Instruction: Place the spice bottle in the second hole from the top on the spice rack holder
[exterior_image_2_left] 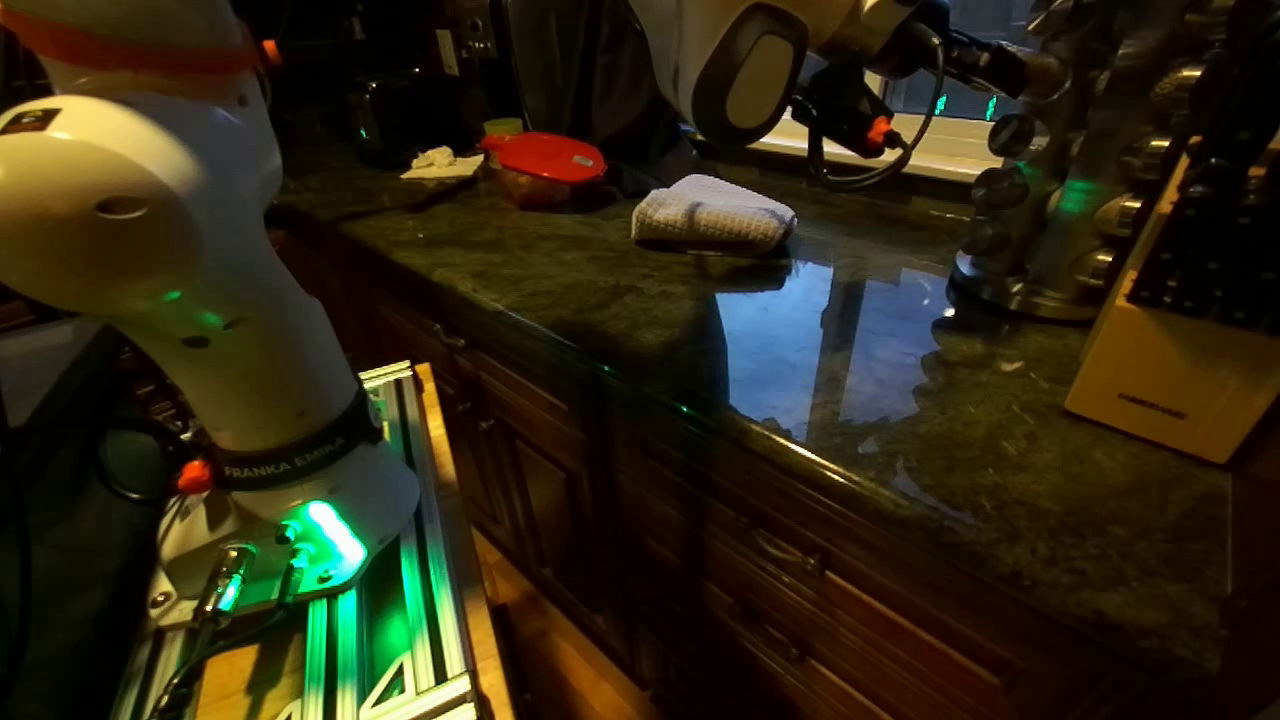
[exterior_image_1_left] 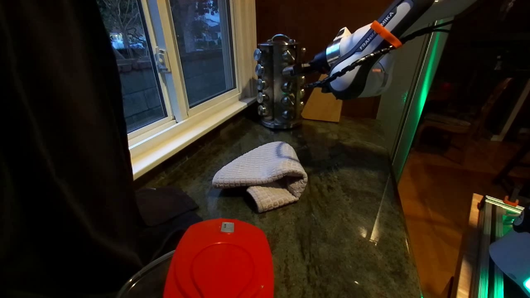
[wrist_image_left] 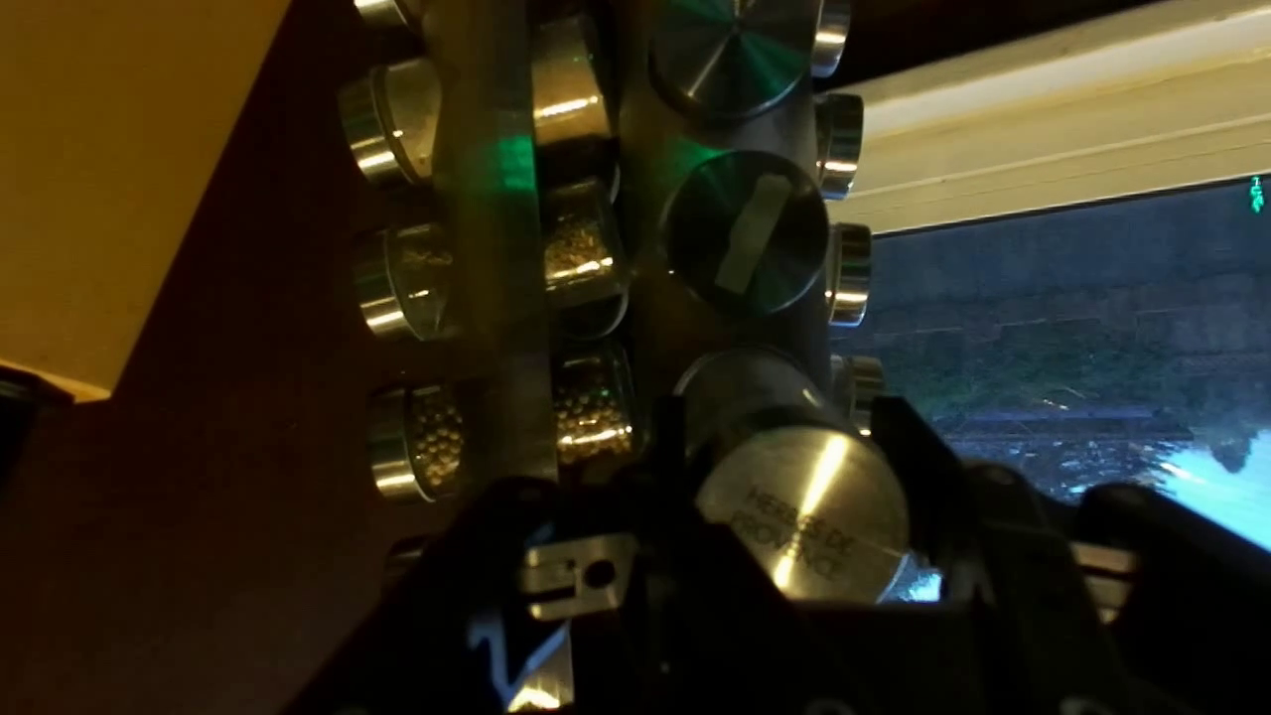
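Note:
The spice rack holder (exterior_image_1_left: 275, 85) is a tall silver tower with rows of capped jars. It stands by the window and also shows in an exterior view (exterior_image_2_left: 1072, 205) and the wrist view (wrist_image_left: 511, 338). The spice bottle (wrist_image_left: 806, 506) is a clear jar with a round silver cap marked "Herbes de Provence". My gripper (wrist_image_left: 784, 425) is shut on it around the cap, with a finger on each side. The bottle points at the front column, level with about the second row from the top. It sticks out further than the jars below. Whether its far end is inside the hole is hidden.
A wooden knife block (exterior_image_2_left: 1170, 370) stands close beside the rack. The window frame (exterior_image_1_left: 238, 99) is on the rack's other side. A folded light towel (exterior_image_1_left: 265, 174) and a red-lidded container (exterior_image_1_left: 223, 260) lie on the dark counter (exterior_image_1_left: 331, 186).

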`<state>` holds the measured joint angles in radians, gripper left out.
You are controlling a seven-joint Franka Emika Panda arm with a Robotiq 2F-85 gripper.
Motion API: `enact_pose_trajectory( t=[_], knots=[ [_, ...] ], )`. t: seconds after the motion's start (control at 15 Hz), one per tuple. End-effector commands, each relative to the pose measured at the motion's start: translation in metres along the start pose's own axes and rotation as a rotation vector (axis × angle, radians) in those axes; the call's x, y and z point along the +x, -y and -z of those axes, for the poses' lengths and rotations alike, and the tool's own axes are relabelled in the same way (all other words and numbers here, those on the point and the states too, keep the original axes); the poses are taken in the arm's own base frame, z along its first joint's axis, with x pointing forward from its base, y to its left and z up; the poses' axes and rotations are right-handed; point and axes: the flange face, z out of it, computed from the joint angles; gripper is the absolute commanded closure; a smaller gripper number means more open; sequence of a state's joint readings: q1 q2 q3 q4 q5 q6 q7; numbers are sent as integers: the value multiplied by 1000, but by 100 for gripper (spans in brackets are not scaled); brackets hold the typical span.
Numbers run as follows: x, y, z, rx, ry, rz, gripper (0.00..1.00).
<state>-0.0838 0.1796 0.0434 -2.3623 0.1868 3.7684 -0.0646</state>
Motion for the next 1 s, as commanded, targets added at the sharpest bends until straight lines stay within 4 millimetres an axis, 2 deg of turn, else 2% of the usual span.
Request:
enact_pose_trajectory(
  t=[0.0, 0.53, 0.93],
  knots=[
    [0, 2, -8, -7, -42, 20, 76],
    [-9, -2, -18, -30, -85, 69, 76],
    [-3, -1, -29, -31, -75, 58, 76]
  ],
)
